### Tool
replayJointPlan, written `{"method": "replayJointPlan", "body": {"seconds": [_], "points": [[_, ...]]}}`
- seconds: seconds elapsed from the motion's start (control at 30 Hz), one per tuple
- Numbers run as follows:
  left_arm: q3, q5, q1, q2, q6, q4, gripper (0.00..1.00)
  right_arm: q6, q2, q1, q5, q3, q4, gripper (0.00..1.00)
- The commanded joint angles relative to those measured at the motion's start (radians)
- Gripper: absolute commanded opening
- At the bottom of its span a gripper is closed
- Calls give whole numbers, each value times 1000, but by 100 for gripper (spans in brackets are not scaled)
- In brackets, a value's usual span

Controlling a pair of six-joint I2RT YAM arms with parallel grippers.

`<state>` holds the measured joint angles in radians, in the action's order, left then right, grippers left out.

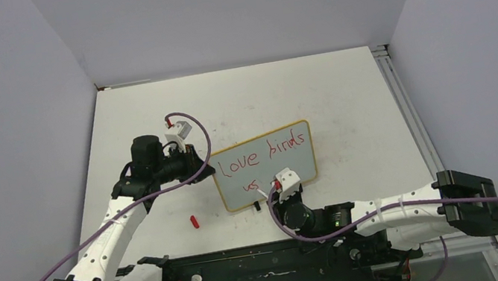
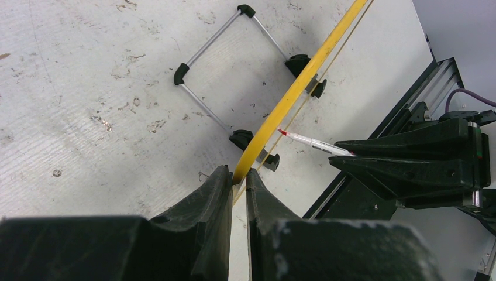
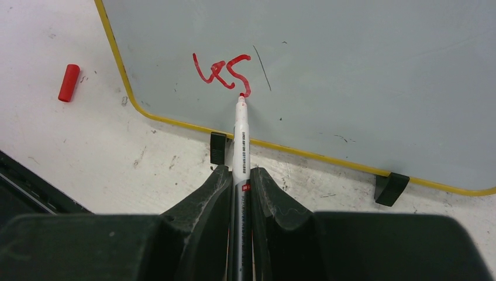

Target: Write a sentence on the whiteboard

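The whiteboard [image 1: 277, 170] stands tilted at the table's middle, with a yellow-tan frame. Red words "love birds" [image 1: 263, 153] run above "vs" [image 1: 252, 185]. My left gripper [image 1: 201, 165] is shut on the board's left frame edge [image 2: 292, 93]; its fingers pinch the frame in the left wrist view [image 2: 238, 174]. My right gripper [image 3: 241, 172] is shut on a white marker [image 3: 241, 134], and it sits at the board's lower edge in the top view [image 1: 281, 194]. The marker's red tip touches the board [image 3: 351, 70] at the end of "vs" [image 3: 225, 73].
The red marker cap [image 1: 195, 221] lies on the table left of the board's lower corner, and shows in the right wrist view [image 3: 69, 82]. Black feet [image 3: 390, 188] prop the board. The wire stand [image 2: 222, 64] is behind it. The black base rail [image 1: 266, 270] runs along the near edge.
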<state>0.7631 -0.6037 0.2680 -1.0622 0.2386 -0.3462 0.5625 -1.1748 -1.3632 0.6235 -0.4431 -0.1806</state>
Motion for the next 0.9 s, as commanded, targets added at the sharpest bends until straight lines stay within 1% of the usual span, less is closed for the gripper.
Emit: {"method": "replayJointPlan", "body": {"seconds": [0.0,0.13,0.27,0.67,0.87], "points": [[22,7,2,9,-2,15,10,-19,-18,-10,18,-7,-80,5],[22,8,2,8,-2,15,10,-38,-20,-15,17,-21,-96,5],[22,10,2,11,-2,14,10,-51,19,-27,19,-27,-91,5],[20,15,3,13,-2,14,10,-48,154,-34,65,-40,53,5],[21,16,2,10,-2,13,10,-50,195,-17,76,-16,81,5]]}}
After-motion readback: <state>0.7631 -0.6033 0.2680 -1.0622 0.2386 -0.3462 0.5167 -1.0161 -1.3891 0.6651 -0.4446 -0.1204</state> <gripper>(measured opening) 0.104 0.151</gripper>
